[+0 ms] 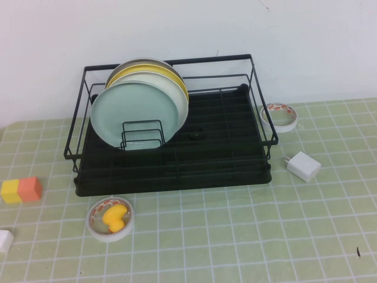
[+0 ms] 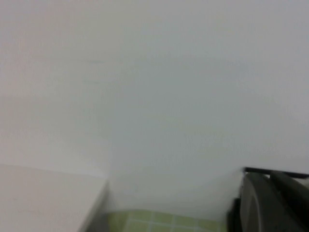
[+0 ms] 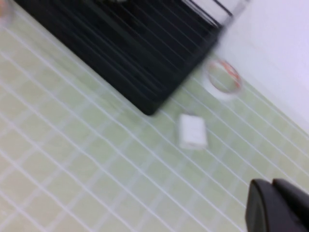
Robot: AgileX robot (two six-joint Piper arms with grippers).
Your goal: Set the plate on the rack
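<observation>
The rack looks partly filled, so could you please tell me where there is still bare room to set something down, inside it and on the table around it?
Inside the rack, the right half of the black tray is bare; the left end is crowded by the plate and the stacked plates behind it. On the table, the front right is open, bordered by the white charger. The front left is busier: tape roll, blocks. Neither claw shows in the high view.

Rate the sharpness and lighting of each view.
High view: sharp, evenly lit, soft shadows; the plate stands clear in the rack, neither claw in view. Left wrist view: blurred, mostly pale wall. Right wrist view: motion-smeared, rack streaked.
</observation>
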